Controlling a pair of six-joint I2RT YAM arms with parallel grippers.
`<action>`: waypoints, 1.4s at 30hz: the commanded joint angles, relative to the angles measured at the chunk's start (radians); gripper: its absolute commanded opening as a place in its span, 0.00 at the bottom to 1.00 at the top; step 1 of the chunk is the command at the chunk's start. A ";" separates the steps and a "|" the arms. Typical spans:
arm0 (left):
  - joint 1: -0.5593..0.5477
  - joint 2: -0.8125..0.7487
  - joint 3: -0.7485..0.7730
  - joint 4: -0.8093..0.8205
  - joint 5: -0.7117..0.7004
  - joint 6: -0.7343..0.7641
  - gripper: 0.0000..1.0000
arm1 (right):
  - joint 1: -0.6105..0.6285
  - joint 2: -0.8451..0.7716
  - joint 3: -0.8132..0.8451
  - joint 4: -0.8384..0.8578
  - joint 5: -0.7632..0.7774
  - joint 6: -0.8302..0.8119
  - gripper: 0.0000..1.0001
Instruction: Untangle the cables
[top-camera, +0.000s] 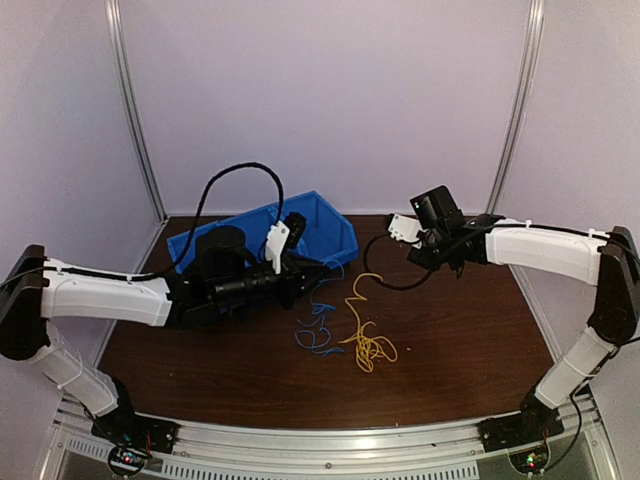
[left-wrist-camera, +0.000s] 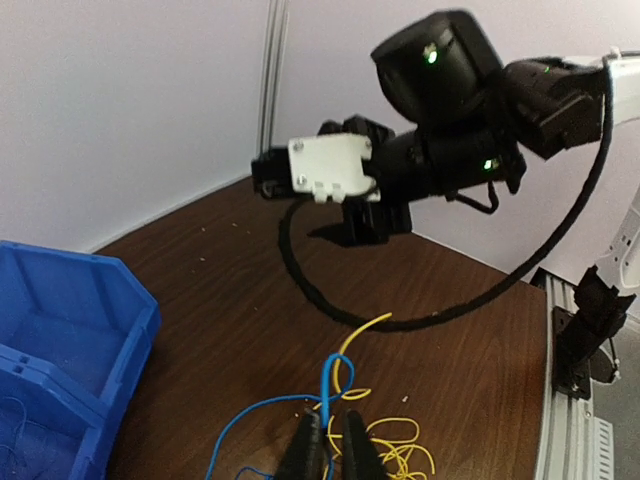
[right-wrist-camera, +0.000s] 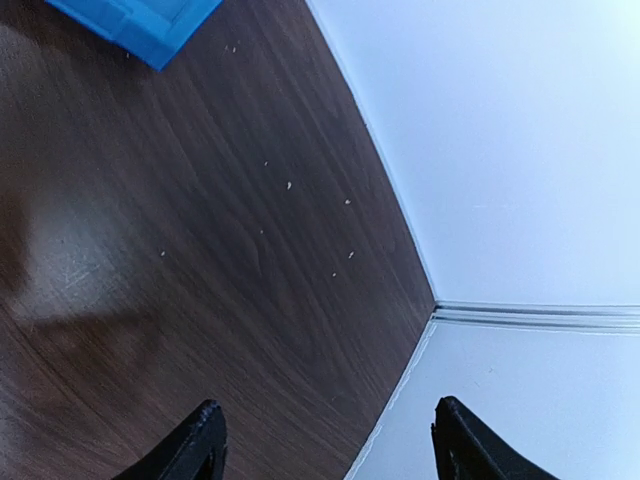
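The cables lie mid-table as a blue cable (top-camera: 318, 328) and a yellow cable (top-camera: 366, 340) side by side, their loops crossing. In the left wrist view the blue cable (left-wrist-camera: 338, 385) rises in a narrow loop that stands in front of the yellow cable (left-wrist-camera: 405, 455). My left gripper (left-wrist-camera: 333, 450) is shut on the foot of that blue loop, low over the table (top-camera: 450, 330). My right gripper (right-wrist-camera: 330, 445) hovers open near the back right corner with nothing between its fingers (right-wrist-camera: 205, 440).
A blue bin (top-camera: 330, 232) stands at the back, just behind the left arm. The right arm's thick black cable (left-wrist-camera: 300, 275) droops onto the wood beyond the yellow cable's free end. The enclosure walls (right-wrist-camera: 500, 150) close the back and the sides.
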 joint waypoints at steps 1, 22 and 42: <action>-0.003 0.118 0.048 0.047 0.158 -0.062 0.28 | 0.024 -0.060 0.018 -0.096 -0.049 0.050 0.72; -0.003 0.368 0.212 0.192 0.301 -0.096 0.11 | 0.040 -0.092 -0.016 -0.086 -0.033 0.049 0.72; -0.021 0.520 0.359 0.427 0.384 -0.272 0.00 | -0.302 -0.111 -0.022 -0.107 -0.301 0.127 0.72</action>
